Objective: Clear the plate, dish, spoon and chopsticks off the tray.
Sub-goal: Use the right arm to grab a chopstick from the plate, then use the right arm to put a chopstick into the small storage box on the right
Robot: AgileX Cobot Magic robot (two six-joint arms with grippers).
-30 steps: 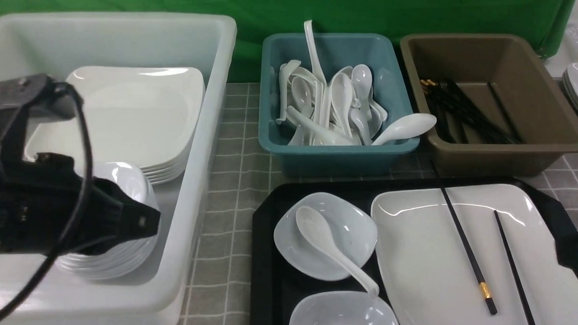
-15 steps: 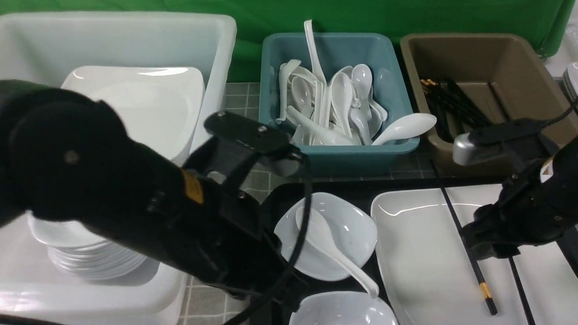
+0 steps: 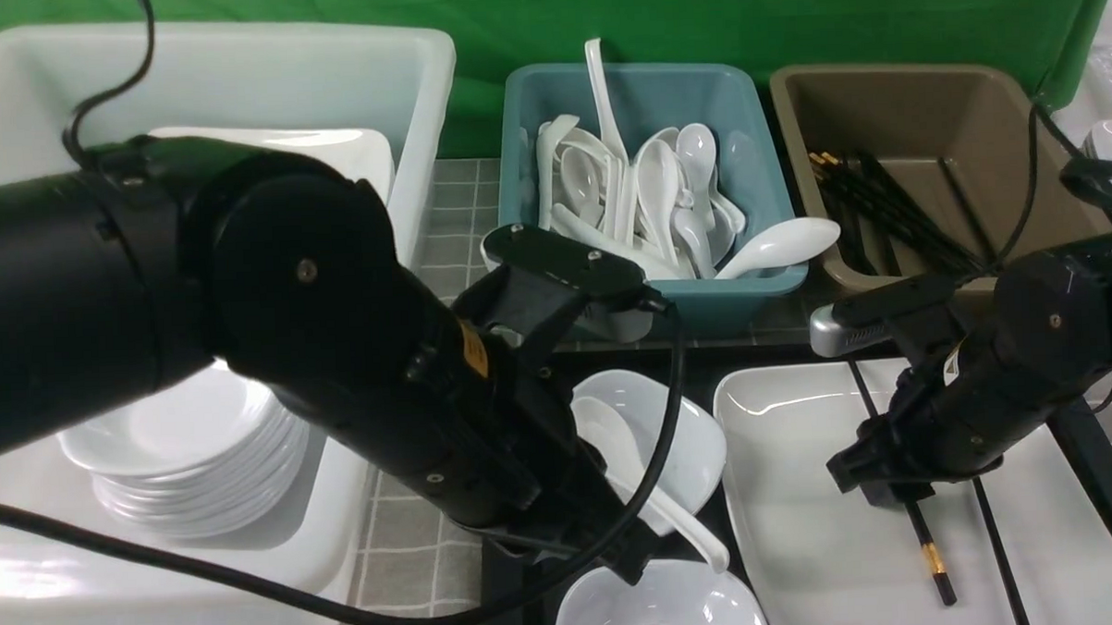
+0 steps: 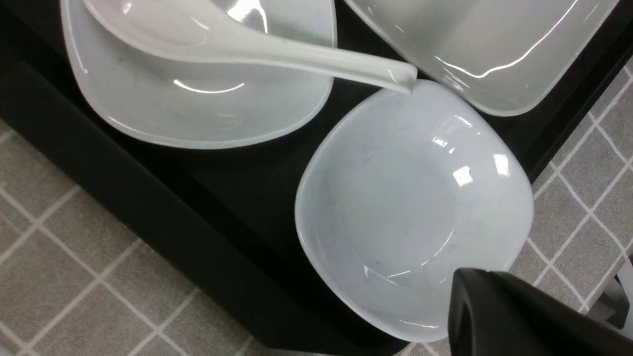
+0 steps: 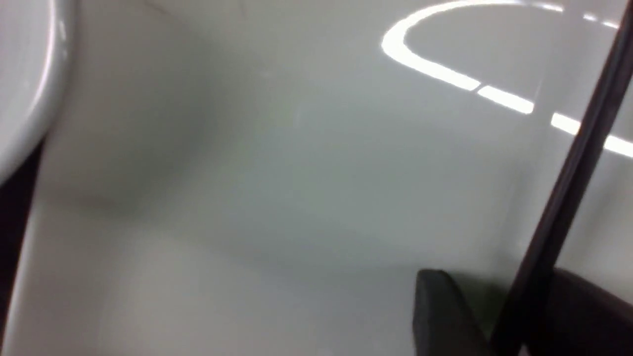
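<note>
Tray (image 3: 1103, 497) carries heavy, slippery plate (image 3: 804, 526), probably best lifted by rim. Left gripper (image 3: 637, 573) is closed; right gripper (image 5: 499, 301) is slightly parted. Smooth spoon (image 3: 704, 536) wants handle grip; light chopsticks (image 3: 919, 526), on plate, want middle pinch.

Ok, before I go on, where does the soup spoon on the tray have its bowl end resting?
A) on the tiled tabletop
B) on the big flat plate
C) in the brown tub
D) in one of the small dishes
D: the spoon has its bowl end in a small white dish.
</note>
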